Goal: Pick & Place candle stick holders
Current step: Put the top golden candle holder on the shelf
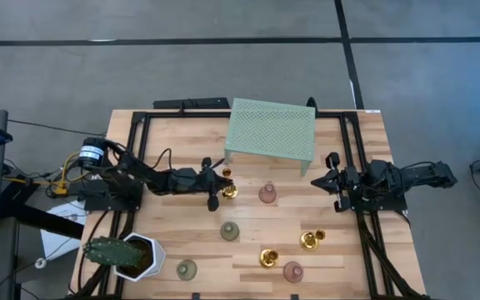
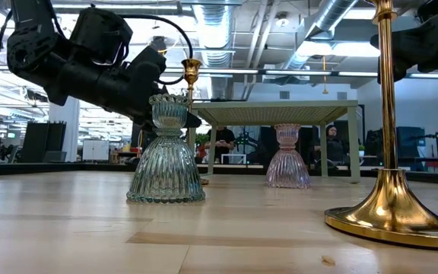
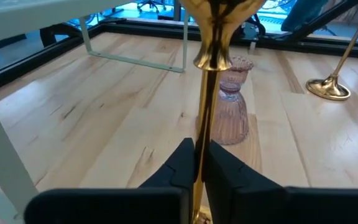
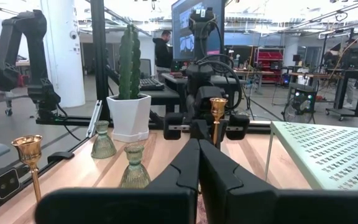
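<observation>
My left gripper [image 3: 200, 163] is shut on the tall thin-stemmed gold holder [image 1: 229, 192] in front of the mint-green stand. Its cup [image 2: 192, 72] shows in the low view behind a pale green holder [image 2: 166, 152]. A pinkish holder [image 1: 267, 194] stands just right of it. Another pale green one [image 1: 187, 269], two tall gold ones [image 1: 311, 240] [image 1: 268, 257] and a second pinkish one [image 1: 293, 272] stand on their bases nearer the front. My right gripper [image 4: 197, 152] is shut and empty at the table's right side [image 1: 336, 185]. My left gripper pinches the tall gold holder's thin stem [image 3: 202, 140] between its two fingers, below the cup. The fingers come level from the table's left and lie across the stem. The holder stands upright in the hold. Its base is hidden, so I cannot tell whether it rests on the table.
The mint-green perforated stand [image 1: 271, 133] stands at the far middle. A white pot with a green cactus [image 1: 132, 254] sits at the near left corner. Bare wood lies between the pinkish holder and my right gripper. People show in the room beyond the table.
</observation>
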Controlling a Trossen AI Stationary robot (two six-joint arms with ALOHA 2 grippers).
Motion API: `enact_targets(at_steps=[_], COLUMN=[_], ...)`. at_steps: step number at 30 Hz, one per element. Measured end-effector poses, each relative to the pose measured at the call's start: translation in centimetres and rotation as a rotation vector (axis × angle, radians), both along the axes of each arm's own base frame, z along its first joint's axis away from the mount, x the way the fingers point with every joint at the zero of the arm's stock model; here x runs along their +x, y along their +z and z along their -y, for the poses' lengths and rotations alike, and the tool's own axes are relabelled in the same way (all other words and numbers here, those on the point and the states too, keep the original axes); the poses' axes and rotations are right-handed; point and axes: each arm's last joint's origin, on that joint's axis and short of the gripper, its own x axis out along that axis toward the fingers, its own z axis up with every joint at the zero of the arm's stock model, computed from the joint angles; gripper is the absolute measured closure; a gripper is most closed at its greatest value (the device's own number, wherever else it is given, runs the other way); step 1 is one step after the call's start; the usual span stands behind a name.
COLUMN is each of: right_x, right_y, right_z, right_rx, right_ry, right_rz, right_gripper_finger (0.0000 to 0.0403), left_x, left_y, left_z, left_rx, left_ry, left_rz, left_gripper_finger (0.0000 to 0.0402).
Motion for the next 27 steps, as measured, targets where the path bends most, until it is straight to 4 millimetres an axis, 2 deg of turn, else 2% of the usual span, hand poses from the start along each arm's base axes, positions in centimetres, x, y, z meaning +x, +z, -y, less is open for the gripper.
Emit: enact_targets(at_steps=[3, 8, 13, 16, 22, 27], right_x=[0.0, 0.0, 0.0, 0.0, 0.0, 0.0], right_y=[0.0, 0.0, 0.0, 0.0, 0.0, 0.1], right_z=[0.0, 0.0, 0.0, 0.0, 0.0, 0.0], right_rx=[0.000, 0.000, 0.000, 0.000, 0.000, 0.002], right_ry=[0.000, 0.000, -0.002, -0.004, -0.004, -0.004], right_rz=[0.000, 0.000, 0.001, 0.001, 0.001, 0.004], right_gripper_finger=[0.0403, 0.0403, 0.0403, 0.0403, 0.0403, 0.0403], left_x=[0.0, 0.2, -0.1, -0.5, -1.2, -0.9], left_y=[0.8, 3.6, 7.9, 9.8, 13.3, 15.5], left_z=[0.1, 0.1, -0.1, -0.4, -2.7, -4.7], left_rx=[0.000, 0.008, 0.027, 0.069, 0.088, 0.134], left_ry=[-0.019, -0.023, -0.017, -0.009, 0.086, 0.164], left_rz=[-0.027, -0.097, 0.036, 0.057, 0.088, 0.102], left_gripper_finger=[0.0377, 0.0386, 0.0377, 0.0384, 0.0380, 0.0383])
